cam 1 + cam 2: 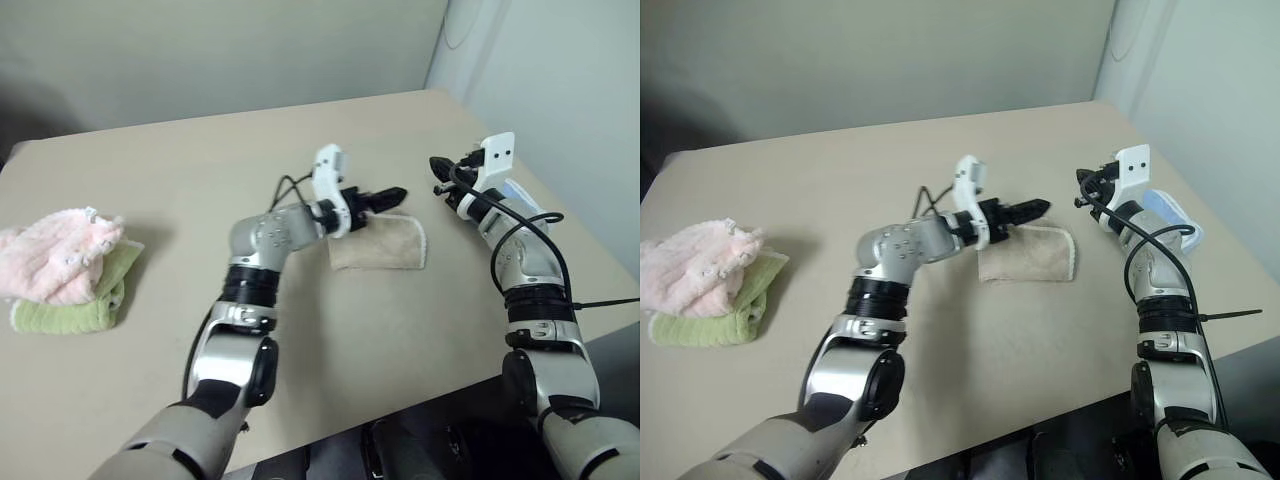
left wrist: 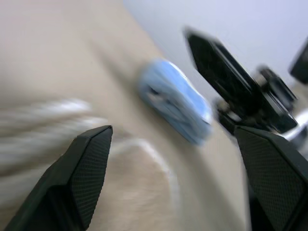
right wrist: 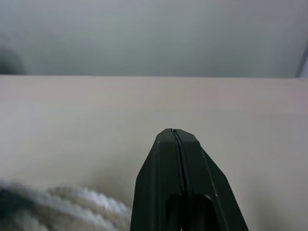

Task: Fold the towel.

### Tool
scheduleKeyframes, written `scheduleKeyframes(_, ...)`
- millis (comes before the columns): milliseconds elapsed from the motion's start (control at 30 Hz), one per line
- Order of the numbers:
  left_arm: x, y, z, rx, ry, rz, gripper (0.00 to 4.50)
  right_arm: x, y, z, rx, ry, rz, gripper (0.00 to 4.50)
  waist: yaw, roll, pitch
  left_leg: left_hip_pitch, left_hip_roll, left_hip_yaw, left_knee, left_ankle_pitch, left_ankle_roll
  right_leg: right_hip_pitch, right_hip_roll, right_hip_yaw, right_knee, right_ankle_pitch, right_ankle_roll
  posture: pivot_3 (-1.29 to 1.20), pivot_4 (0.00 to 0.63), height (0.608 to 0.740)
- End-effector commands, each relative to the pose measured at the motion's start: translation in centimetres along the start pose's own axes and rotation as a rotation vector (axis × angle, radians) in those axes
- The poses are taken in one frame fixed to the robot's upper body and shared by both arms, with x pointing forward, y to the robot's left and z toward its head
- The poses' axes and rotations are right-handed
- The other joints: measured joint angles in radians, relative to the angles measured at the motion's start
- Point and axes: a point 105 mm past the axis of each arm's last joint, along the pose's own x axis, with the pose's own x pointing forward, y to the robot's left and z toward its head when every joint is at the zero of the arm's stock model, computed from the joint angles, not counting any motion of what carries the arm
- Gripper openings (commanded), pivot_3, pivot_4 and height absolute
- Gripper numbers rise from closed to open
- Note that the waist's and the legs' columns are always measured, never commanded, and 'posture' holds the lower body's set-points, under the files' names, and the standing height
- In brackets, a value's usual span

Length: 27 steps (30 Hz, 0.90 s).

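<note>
So the towel point(image 1: 1028, 256) is lying folded into a small flat rectangle out near the middle of the beige surface point(image 1: 940, 340), a bit toward the robot's right side, with its white corded edge curving round the end nearest the right arm. The left pincer point(image 1: 1025, 210) hangs over the towel's far edge, pointing across toward the right arm, and in the left wrist view its two black fingers point(image 2: 82, 163) are spread wide with nothing between them, just the blurry towel and its cord below. The tips don't actually touch the cloth but float well above it. The right pincer point(image 1: 440, 165) sits off to the right of the towel, clear of it, up above the surface, and the right wrist view shows its fingers point(image 3: 175, 168) pressed tight together, holding nothing, with a bit of white cord at the corner of that shot. A light blue cloth point(image 1: 1170, 215) sits just behind the right wrist near the surface's right edge. Way over on the left side there's a fluffy pink towel point(image 1: 55, 262) piled on top of a green one point(image 1: 75, 312), well apart from everything else.
</note>
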Motion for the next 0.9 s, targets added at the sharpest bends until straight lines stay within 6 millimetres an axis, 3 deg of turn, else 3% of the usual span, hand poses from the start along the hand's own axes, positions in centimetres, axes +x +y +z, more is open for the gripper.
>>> scheduleKeyframes(33, -2.3, 0.7, 2.7, 0.161, -0.134, 0.040, 4.32, 0.2, 2.0, 1.6, -0.008, -0.020, 0.138, 0.00, -0.001, 0.000, 0.000, 0.000, 0.000, 0.000, 0.000, 0.000, 0.000, 0.000, 0.000, 0.000, 0.000, 0.000, 0.000, 0.00, 0.150, 0.740)
scheduleKeyframes(100, -3.2, 1.2, 2.5, 0.238, -0.128, 0.049, 3.87, 0.0, 3.5, 1.0, -0.010, 0.009, 0.213, 0.00, -0.001, 0.000, 0.000, -0.001, 0.000, 0.000, 0.000, 0.000, 0.000, 0.000, 0.000, 0.000, 0.000, 0.000, 0.000, 0.00, 0.150, 0.740)
scheduleKeyframes(333, -2.8, 0.0, 0.0, 0.409, -0.064, -0.069, 1.36, 0.1, 6.4, -3.2, 0.029, 0.127, 0.322, 0.00, 0.015, 0.000, 0.000, -0.003, -0.001, -0.003, 0.004, 0.000, 0.000, 0.000, -0.001, -0.002, -0.002, 0.001, 0.002, 0.00, 0.150, 0.740)
scheduleKeyframes(467, -1.2, 1.1, -3.7, 0.462, 0.067, -0.066, 0.03, -0.3, 7.3, -6.7, 0.056, 0.216, 0.339, 0.00, 0.014, 0.000, 0.000, -0.004, -0.001, -0.003, 0.006, 0.000, 0.001, 0.000, -0.001, -0.002, -0.002, 0.003, 0.002, 0.00, 0.150, 0.740)
scheduleKeyframes(633, -0.4, 4.7, -8.4, 0.505, 0.245, 0.038, 0.03, -1.1, 7.5, -10.9, 0.033, 0.338, 0.320, 0.00, 0.010, 0.000, 0.000, -0.004, -0.001, -0.003, 0.006, 0.000, 0.002, 0.000, -0.001, -0.002, -0.001, 0.003, 0.002, 0.00, 0.150, 0.740)
scheduleKeyframes(700, -0.4, 5.6, -9.3, 0.513, 0.272, 0.055, 0.03, -1.3, 7.5, -12.0, 0.006, 0.372, 0.311, 0.00, 0.009, 0.000, -0.001, -0.004, -0.001, -0.003, 0.006, 0.000, 0.002, 0.000, -0.001, -0.002, -0.001, 0.003, 0.002, 0.00, 0.150, 0.740)
scheduleKeyframes(800, -0.4, 5.6, -9.2, 0.488, 0.237, 0.049, 0.03, -1.5, 7.2, -12.5, -0.040, 0.378, 0.300, 0.00, 0.009, 0.000, -0.001, 0.005, -0.001, -0.004, 0.005, -0.004, 0.010, 0.010, -0.001, -0.002, -0.002, 0.004, 0.002, 0.00, 0.150, 0.740)
scheduleKeyframes(900, -0.5, 4.3, -6.6, 0.418, 0.071, 0.013, 0.03, -1.3, 6.3, -10.8, -0.072, 0.315, 0.274, 0.00, 0.008, 0.000, -0.001, 0.010, -0.001, -0.004, 0.004, -0.007, 0.018, 0.017, -0.002, -0.002, -0.006, 0.006, 0.002, 0.00, 0.150, 0.740)
